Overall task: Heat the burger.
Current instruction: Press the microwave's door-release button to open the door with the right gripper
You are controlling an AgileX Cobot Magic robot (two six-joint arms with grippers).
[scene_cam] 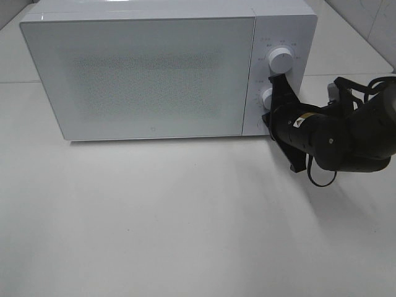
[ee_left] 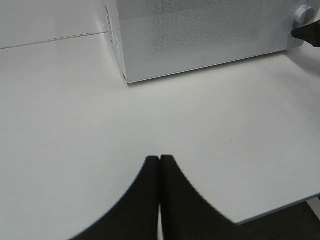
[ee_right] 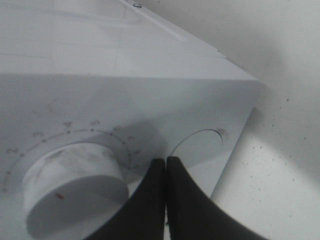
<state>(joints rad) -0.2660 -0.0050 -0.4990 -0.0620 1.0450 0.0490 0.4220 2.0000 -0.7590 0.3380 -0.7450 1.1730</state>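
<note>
Microwave (scene_cam: 148,74), door closed; the burger is not visible, presumably inside. Right claw (ee_right: 165,162), clenched and empty, sits at the microwave's panel beside the lower dial (ee_right: 75,185). Left claw (ee_left: 159,159), clenched, hovers over the bench (scene_cam: 185,216) before the microwave. Loading judged done; timer setting remains.

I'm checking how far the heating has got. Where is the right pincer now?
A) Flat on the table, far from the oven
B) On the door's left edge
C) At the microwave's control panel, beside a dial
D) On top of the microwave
C: the right pincer, jaws shut, has its tips at the control panel of the microwave, right beside a white dial.
</note>
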